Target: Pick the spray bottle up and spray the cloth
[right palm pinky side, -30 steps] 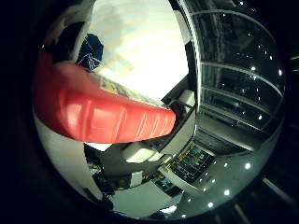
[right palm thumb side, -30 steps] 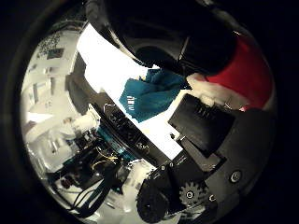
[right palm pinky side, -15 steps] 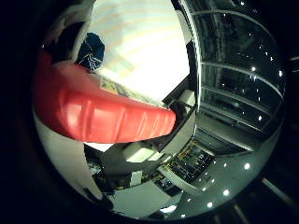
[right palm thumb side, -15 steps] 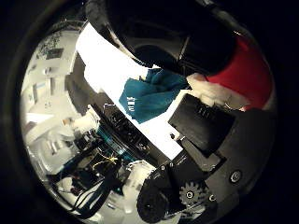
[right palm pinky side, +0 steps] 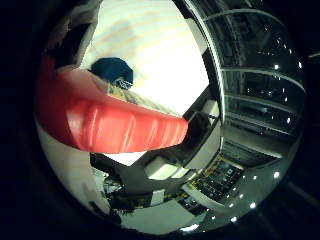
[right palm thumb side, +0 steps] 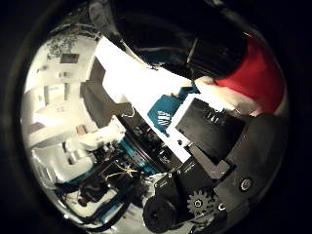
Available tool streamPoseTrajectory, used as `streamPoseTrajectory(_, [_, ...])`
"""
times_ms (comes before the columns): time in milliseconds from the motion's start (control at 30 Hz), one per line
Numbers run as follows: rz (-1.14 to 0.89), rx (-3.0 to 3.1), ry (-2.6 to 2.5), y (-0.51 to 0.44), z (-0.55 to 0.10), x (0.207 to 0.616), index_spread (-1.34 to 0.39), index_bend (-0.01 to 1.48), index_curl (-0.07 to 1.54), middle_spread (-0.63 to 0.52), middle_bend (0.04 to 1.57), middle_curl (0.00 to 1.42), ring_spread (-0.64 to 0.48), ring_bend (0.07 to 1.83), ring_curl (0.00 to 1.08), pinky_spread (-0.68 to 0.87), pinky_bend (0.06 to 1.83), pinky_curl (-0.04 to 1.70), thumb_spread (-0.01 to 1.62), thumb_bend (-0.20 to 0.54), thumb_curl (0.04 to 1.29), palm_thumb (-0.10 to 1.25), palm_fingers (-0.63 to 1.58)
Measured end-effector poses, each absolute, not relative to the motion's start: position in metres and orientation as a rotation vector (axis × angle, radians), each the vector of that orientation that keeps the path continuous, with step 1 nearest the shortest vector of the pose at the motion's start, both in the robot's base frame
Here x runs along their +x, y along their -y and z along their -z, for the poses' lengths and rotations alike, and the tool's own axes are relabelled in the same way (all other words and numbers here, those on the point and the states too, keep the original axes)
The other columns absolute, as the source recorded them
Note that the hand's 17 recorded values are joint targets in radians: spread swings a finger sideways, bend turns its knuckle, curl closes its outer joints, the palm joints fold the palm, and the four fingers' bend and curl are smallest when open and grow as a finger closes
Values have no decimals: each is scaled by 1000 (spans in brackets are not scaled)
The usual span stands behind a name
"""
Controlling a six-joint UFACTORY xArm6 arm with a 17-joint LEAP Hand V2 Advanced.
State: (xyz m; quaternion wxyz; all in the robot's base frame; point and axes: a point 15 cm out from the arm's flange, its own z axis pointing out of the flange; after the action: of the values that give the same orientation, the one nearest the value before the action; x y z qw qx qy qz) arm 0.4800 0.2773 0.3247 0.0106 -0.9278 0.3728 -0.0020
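little finger side palm view is mostly filled by the red spray bottle (right palm pinky side: 115,125), so i know it sits right up against the palm; its ribbed body runs across the view, lifted clear of the white bench (right palm pinky side: 155,60). beyond the bottle i see the dark blue cloth (right palm pinky side: 114,71) lying bunched on the bench, apart from the bottle. on the thumb side palm view the same cloth shows as a teal patch on the white surface, partly hidden by the black parts of the hand (right palm thumb side: 214,146), whose fingers (right palm thumb side: 209,129) cross in front of the bottle's red body and its white part. from how the black parts wrap past the bottle and how close it rides to the palm, i read the hand as clamped on the spray bottle. i cannot make out which way the bottle's nozzle is turned relative to the cloth. past the bench edge i see dim room clutter and ceiling lights.
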Motion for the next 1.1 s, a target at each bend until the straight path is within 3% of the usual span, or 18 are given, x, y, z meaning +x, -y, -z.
streamPoseTrajectory(233, [-245,-2540,-1133,-351,-358,477,-235,1143,763,-110,1368,661,-162,1505,588,-206,1048,1245,553,-19,976,1027,1180])
streamPoseTrajectory(633, [-522,-1939,-1037,-416,-406,526,-235,1145,761,-111,1366,665,-164,1506,596,-206,1050,1244,553,-19,976,1027,1180])
streamPoseTrajectory(1100, [-586,-1613,-1139,-416,-316,555,-235,1135,763,-112,1362,669,-162,1505,591,-205,1044,1239,548,-19,985,1031,1181])
